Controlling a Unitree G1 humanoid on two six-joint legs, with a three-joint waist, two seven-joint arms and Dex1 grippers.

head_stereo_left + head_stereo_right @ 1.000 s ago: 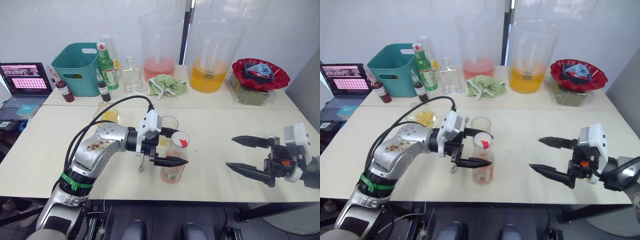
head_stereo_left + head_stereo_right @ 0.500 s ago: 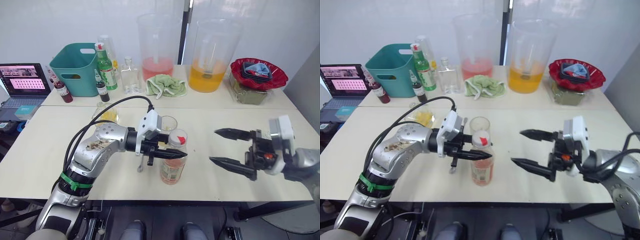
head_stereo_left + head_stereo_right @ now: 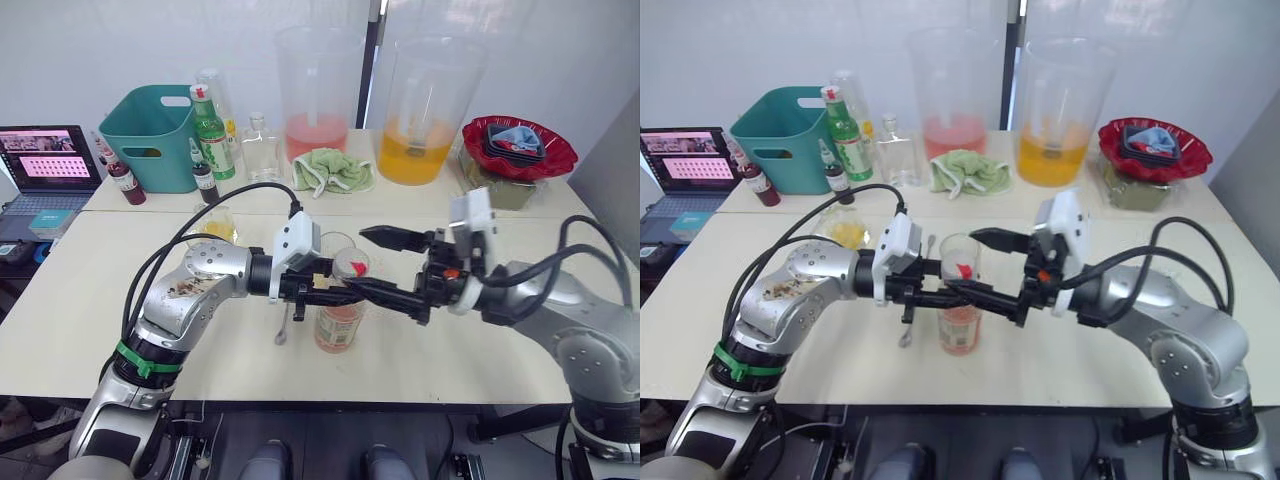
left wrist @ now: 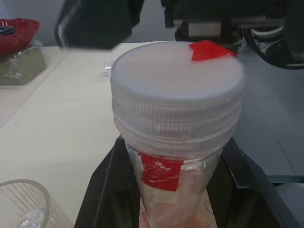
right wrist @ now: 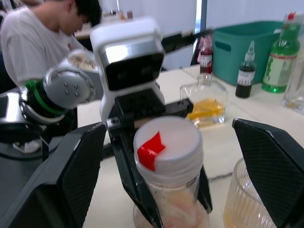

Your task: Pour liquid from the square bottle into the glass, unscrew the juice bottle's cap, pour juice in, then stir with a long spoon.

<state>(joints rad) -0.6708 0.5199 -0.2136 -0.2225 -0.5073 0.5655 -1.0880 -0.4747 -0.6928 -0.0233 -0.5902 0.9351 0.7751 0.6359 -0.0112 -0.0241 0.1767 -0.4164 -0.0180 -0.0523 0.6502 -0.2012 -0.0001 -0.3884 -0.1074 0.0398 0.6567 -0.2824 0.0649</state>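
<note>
- The juice bottle (image 3: 338, 318) stands upright near the front edge of the pale desk (image 3: 450, 350), its white cap (image 5: 167, 142) with a scrap of red tape on it, pink liquid in the lower part.
- The left gripper (image 3: 335, 292) comes in from the robot's left, and its black fingers (image 4: 107, 190) are clamped on the bottle's neck, one on each side just under the cap.
- The right gripper (image 3: 385, 265) reaches in from the robot's right; its fingers (image 5: 268, 166) are spread wide, one on either side of the cap and clear of it.
- A long spoon (image 3: 284, 326) lies on the desk just to the left of the bottle, partly under the left gripper.
- The ribbed glass (image 3: 960, 250) stands just behind the bottle, with a little yellowish liquid in it.
- The square bottle (image 3: 214, 228) with yellow liquid sits farther to the left, behind the left arm.
- On the rear desk stand a teal basket (image 3: 150, 135), a green bottle (image 3: 213, 135), two small dark bottles (image 3: 205, 180), a green cloth (image 3: 335, 170), two tall clear pitchers (image 3: 425, 110) holding pink and orange liquid, and a red bowl (image 3: 520, 150).
- A laptop (image 3: 45, 165) sits open at the far left.
- In the right wrist view, a person (image 5: 45, 38) in a white shirt is seated beyond the desk.
</note>
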